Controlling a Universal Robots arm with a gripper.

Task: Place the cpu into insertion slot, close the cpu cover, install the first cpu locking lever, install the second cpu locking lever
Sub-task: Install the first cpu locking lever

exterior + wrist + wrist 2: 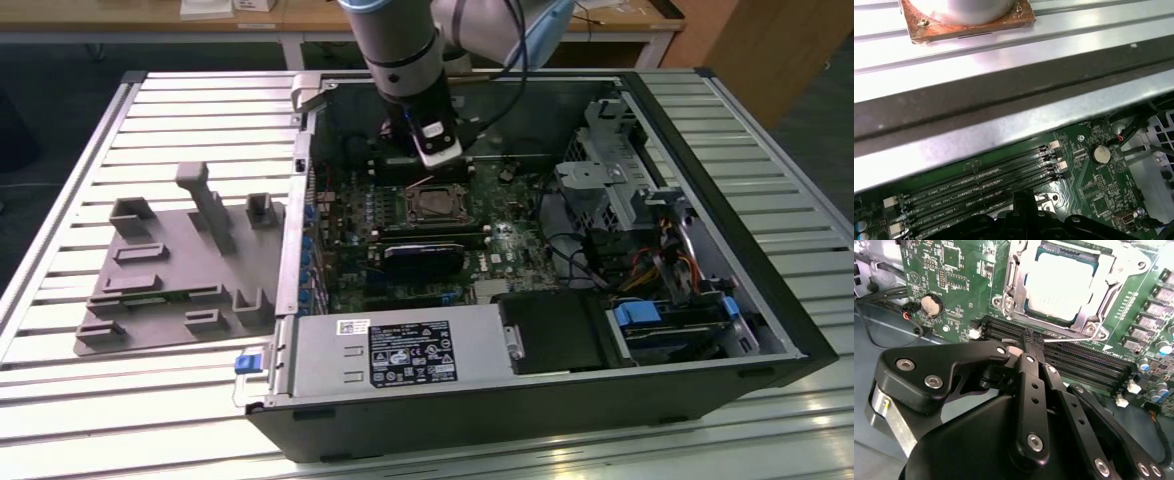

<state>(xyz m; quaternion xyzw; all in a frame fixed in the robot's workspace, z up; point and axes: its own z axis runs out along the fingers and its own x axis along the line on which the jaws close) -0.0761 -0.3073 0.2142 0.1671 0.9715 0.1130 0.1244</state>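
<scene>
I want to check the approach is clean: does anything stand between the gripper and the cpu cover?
Nothing visible does. In the second wrist view the shut gripper sits just off the edge of the cpu cover, at the end of a thin lever rod, over the memory slots.

Robotics lab or test workshop. Slatted aluminium tabletop carries an open desktop computer case, motherboard exposed. Grey fixture plate with upright blocks lies at the exterior view's left. Robot arm reaches down into the case. Wooden desks stand far behind.
</scene>
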